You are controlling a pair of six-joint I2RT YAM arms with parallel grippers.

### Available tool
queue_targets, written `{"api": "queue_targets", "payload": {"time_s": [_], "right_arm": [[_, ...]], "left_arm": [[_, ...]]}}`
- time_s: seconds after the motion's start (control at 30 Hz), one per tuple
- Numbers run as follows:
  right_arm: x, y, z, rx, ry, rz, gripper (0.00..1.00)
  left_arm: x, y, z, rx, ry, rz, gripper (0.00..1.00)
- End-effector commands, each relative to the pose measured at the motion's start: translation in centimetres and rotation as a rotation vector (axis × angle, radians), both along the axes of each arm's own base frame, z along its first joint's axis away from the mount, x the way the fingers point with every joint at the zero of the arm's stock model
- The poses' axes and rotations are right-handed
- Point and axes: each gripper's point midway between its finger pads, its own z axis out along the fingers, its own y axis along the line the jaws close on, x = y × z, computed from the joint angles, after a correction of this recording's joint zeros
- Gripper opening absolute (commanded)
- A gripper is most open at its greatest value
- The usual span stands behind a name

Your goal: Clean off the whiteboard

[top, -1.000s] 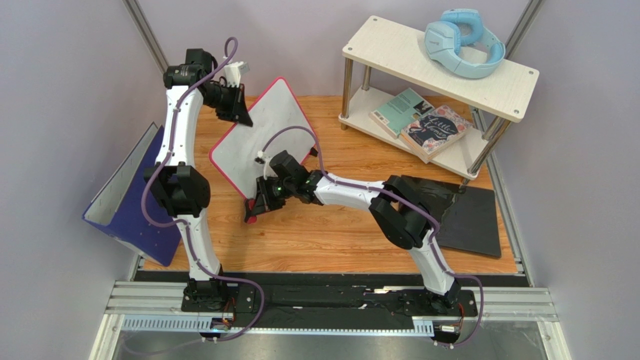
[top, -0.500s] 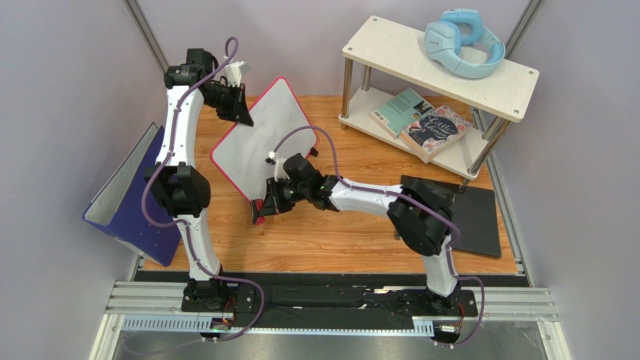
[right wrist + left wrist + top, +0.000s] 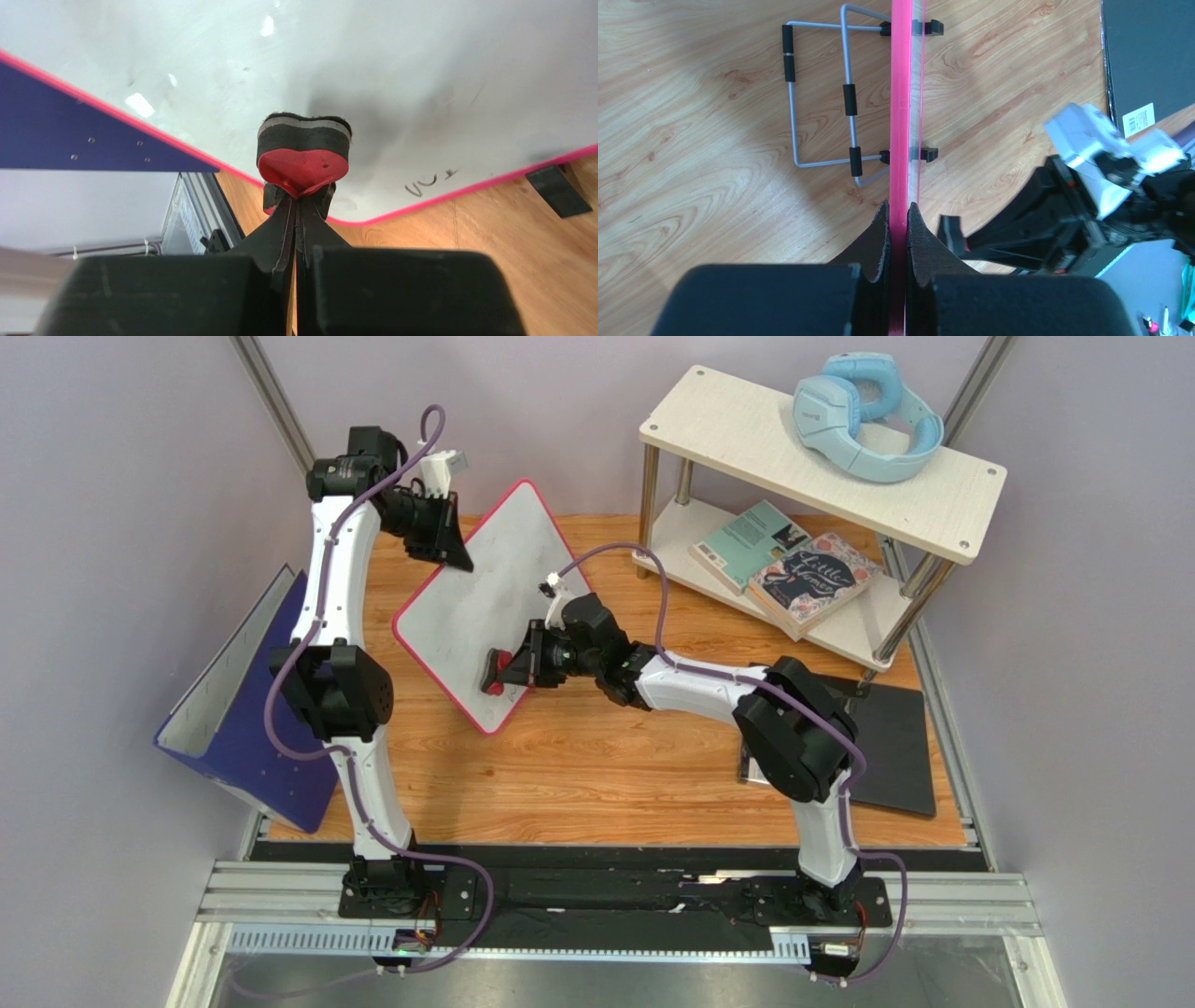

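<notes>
The whiteboard (image 3: 484, 588), white with a red-pink border, stands tilted at the table's back left. My left gripper (image 3: 446, 543) is shut on its upper left edge; in the left wrist view the pink edge (image 3: 901, 105) runs between my pads. My right gripper (image 3: 508, 669) is shut on a red eraser (image 3: 493, 672) with a black felt face. It presses the eraser (image 3: 303, 150) against the board's lower part (image 3: 393, 77). A small dark scribble (image 3: 426, 183) remains near the board's bottom edge.
A blue-purple folder (image 3: 232, 714) leans at the left. A black mat (image 3: 870, 742) lies at the right. A white two-tier shelf (image 3: 828, 455) at the back right holds blue headphones (image 3: 863, 413) and books (image 3: 786, 567). The board's wire stand (image 3: 822, 91) shows behind it.
My right gripper has moved up and right with the eraser, from the board's bottom corner onto its lower face. The left gripper and board have stayed put.
</notes>
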Motion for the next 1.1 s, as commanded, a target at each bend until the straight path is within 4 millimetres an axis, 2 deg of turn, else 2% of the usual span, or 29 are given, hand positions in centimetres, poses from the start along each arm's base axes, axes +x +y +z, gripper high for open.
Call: {"api": "queue_targets", "payload": {"time_s": [0.0, 0.13, 0.17, 0.33, 0.5, 0.53, 0.7, 0.8, 0.93, 1.07], "right_arm": [[1.6, 2.0, -0.8, 0.034, 0.028, -0.054, 0.0], [1.3, 1.5, -2.7, 0.017, 0.061, -0.074, 0.0], [1.2, 0.9, -3.9, -0.007, 0.073, -0.095, 0.0], [1.1, -1.1, -6.9, -0.084, 0.101, -0.168, 0.0], [2.3, -3.2, -9.0, -0.18, 0.118, -0.304, 0.0], [2.7, -3.1, -8.5, -0.161, 0.103, -0.313, 0.0], [3.8, -3.0, -9.1, -0.18, 0.112, -0.338, 0.0], [4.6, -2.5, -8.2, -0.164, 0.095, -0.347, 0.0], [6.1, -2.3, -6.6, -0.133, 0.069, -0.363, 0.0], [7.8, -2.1, -3.9, -0.095, 0.027, -0.373, 0.0]], "left_arm": [[0.4, 0.2, -0.9, 0.077, -0.02, -0.015, 0.0], [0.5, 0.1, -0.7, 0.075, -0.026, -0.017, 0.0], [0.5, 0.1, -0.7, 0.074, -0.029, -0.018, 0.0], [0.5, 0.0, -0.8, 0.069, -0.02, -0.019, 0.0], [0.4, 0.0, -0.8, 0.065, -0.023, -0.021, 0.0], [0.4, -0.1, -0.8, 0.065, -0.023, -0.022, 0.0], [0.4, 0.0, -0.8, 0.066, -0.02, -0.024, 0.0], [0.3, -0.1, -0.7, 0.065, -0.021, -0.025, 0.0], [0.2, -0.1, -0.7, 0.064, -0.021, -0.027, 0.0], [0.1, -0.1, -0.7, 0.06, -0.019, -0.028, 0.0]]}}
